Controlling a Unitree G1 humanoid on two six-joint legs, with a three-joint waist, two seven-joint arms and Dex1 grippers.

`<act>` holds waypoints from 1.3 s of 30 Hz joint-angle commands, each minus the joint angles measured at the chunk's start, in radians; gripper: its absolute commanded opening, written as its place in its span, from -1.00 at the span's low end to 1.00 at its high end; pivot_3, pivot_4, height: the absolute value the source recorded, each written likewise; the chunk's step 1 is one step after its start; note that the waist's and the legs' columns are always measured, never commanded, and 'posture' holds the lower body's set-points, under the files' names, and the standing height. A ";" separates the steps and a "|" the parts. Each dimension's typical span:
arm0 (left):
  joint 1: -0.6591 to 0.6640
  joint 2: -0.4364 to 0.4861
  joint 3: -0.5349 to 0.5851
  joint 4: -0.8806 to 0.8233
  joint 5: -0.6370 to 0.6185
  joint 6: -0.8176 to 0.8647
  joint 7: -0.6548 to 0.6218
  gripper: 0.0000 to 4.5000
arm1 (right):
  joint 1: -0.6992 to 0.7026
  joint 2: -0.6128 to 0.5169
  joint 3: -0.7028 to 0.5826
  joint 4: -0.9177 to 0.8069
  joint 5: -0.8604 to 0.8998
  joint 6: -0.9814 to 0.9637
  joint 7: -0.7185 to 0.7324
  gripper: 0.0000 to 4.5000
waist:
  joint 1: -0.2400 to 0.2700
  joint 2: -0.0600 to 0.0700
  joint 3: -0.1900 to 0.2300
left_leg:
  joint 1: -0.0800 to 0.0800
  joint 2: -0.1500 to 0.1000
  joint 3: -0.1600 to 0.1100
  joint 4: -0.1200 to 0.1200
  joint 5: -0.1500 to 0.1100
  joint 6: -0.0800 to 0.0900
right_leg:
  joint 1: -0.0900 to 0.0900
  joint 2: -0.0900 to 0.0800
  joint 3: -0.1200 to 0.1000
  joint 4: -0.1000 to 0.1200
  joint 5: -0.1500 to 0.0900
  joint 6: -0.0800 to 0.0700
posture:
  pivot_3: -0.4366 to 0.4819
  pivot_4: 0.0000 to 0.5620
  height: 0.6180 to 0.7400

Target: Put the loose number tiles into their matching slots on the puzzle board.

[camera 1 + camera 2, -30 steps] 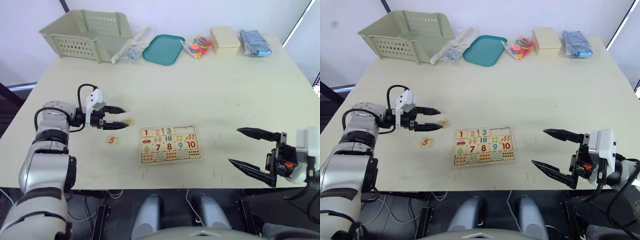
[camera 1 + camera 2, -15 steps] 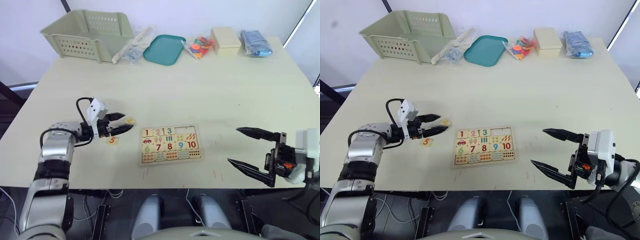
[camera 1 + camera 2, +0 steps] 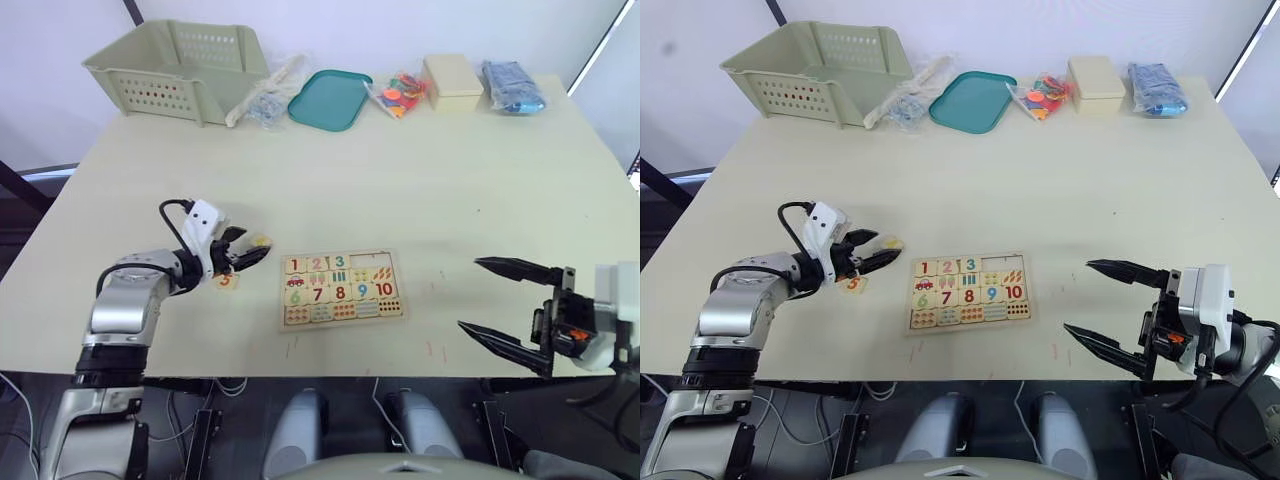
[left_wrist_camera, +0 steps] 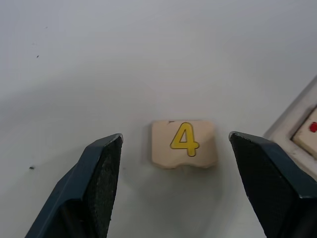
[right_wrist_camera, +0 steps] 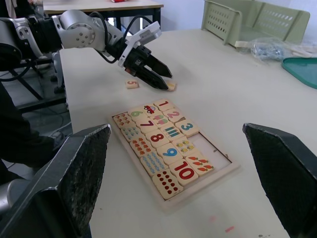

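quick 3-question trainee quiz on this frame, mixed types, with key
1. True or false: the left pincer is shut on the 4 tile.
2. Which tile lies on the table beside the left pincer, outside the puzzle board? A) 5 B) 9 C) 10
3. Fill in: the top row of the board shows tiles 1, 2 and ___.

Key:
1. False: it is open, with the tile lying between its fingers, untouched.
2. A, the 5 tile.
3. 3.
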 commanded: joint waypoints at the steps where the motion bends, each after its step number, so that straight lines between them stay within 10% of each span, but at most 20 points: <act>1: 0.030 -0.009 -0.013 -0.055 0.005 0.019 0.026 0.64 | -0.008 -0.010 -0.011 -0.013 0.007 -0.014 0.003 1.00 | 0.000 0.000 0.000 | 0.000 0.000 0.000 0.000 0.000 0.000 | 0.000 0.000 0.000 0.000 0.000 0.000 | -0.05 -0.47 1.00; 7: 0.068 -0.023 -0.012 -0.091 0.002 0.022 0.058 -0.33 | -0.014 -0.014 -0.006 -0.013 0.009 -0.009 0.000 1.00 | 0.001 0.001 -0.001 | 0.001 0.000 0.000 0.000 0.000 0.000 | 0.001 0.000 0.000 0.000 0.000 0.000 | -0.05 -0.47 1.00; 21: 0.251 -0.087 0.153 -0.416 -0.120 0.060 0.170 -0.34 | -0.047 -0.010 0.024 -0.015 0.011 -0.016 0.005 1.00 | -0.001 0.001 -0.001 | 0.002 0.002 -0.001 0.000 0.000 0.000 | 0.002 -0.001 0.000 -0.001 0.000 0.000 | -0.05 -0.47 1.00; 27: 0.492 -0.202 0.253 -0.762 -0.209 0.226 0.346 -0.34 | -0.089 -0.024 0.062 0.001 0.068 0.025 0.028 1.00 | -0.002 0.001 -0.001 | 0.002 0.003 0.000 0.000 0.000 0.000 | 0.002 -0.002 0.001 -0.001 0.000 0.000 | -0.05 -0.47 1.00; 39: 0.710 -0.437 0.234 -0.883 -0.187 0.242 0.593 -0.34 | -0.048 -0.042 0.033 0.097 0.043 -0.072 0.219 1.00 | 0.022 0.001 -0.002 | 0.004 0.001 0.000 0.000 0.000 0.000 | 0.005 -0.002 0.000 -0.002 0.000 0.001 | -0.05 -0.47 1.00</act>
